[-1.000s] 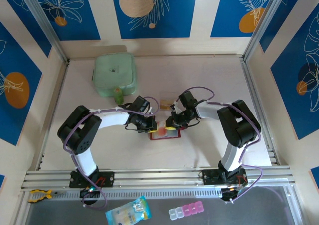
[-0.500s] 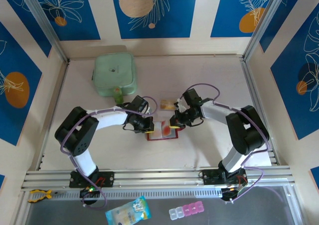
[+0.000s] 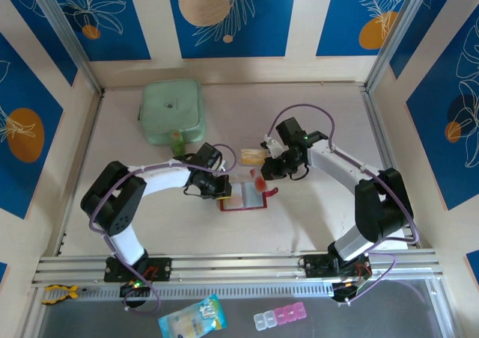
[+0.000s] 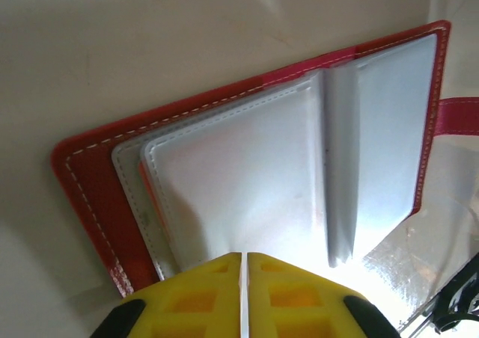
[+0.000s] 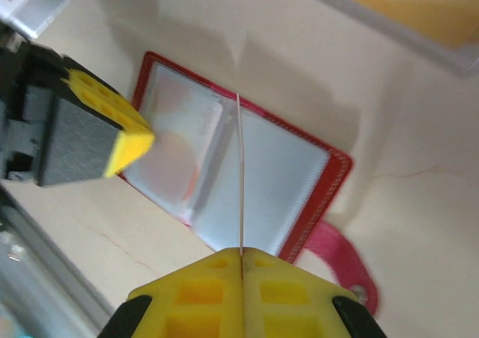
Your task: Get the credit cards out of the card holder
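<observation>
Nearest the bottom edge of the overhead view, one blue packet (image 3: 191, 317) and one pill box (image 3: 279, 317) lay on the ledge below the desk (image 3: 314, 226). Above them, mid-frame, the single card holder (image 3: 241, 197) lay open and flat, with its clear sleeves (image 4: 247, 173) facing up and its snap tab (image 5: 337, 263) off the right edge. The left jaws were closed together, tip down on the holder's left page; whether they pinched a sleeve could not be told. The right jaws were closed on a thin card (image 3: 258, 181), held on edge over the holder's upper right part. That narrow pinch looked likely to let the card twist or slip. If a corner dragged in a sleeve, the holder could lift, as it was pinned on one side only. A careless drop might land it on the clear plastic box just beyond. One card showed, and an orange tint under the left sleeve hinted at a second. One green pouch (image 3: 172, 112) sat in the upper left.
</observation>
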Robot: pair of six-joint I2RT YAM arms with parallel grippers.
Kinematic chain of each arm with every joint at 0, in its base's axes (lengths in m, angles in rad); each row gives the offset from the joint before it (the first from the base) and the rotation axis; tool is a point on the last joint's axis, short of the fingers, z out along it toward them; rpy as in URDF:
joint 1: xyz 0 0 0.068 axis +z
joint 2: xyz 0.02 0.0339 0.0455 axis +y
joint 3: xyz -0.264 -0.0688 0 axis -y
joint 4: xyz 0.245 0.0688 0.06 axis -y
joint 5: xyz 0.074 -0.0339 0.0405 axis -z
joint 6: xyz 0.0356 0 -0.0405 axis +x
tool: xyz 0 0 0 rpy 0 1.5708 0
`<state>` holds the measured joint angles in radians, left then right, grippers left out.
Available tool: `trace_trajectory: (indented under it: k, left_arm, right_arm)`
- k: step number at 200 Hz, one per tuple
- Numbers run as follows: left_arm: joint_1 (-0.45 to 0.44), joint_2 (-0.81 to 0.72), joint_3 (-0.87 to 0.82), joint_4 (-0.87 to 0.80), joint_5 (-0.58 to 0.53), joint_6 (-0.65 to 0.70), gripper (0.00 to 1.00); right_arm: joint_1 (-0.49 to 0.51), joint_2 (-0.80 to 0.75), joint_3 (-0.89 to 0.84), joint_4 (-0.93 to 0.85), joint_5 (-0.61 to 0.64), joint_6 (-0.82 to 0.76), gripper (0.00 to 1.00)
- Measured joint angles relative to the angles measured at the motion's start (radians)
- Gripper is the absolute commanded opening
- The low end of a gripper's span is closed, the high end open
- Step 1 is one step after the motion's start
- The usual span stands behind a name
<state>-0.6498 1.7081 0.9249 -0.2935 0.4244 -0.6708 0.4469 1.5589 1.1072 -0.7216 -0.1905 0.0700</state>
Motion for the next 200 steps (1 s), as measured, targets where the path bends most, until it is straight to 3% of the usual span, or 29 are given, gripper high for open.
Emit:
trace_trajectory:
  k: [45,94,200]
  left_arm:
    - [0.0,-0.049,0.0,0.007,-0.011,0.001,0.15]
    - [0.007,-0.08,0.005,-0.016,-0.034,0.027,0.17]
    - [0.033,-0.086,0.021,-0.074,-0.037,0.046,0.17]
  right_arm:
    - [-0.003,-0.012,0.114,-0.063,0.14,-0.317,0.0]
    - [-0.08,0.042,0.35,-0.14,0.139,-0.592,0.0]
    - [-0.109,0.428,0.71,-0.291,0.043,-0.875,0.0]
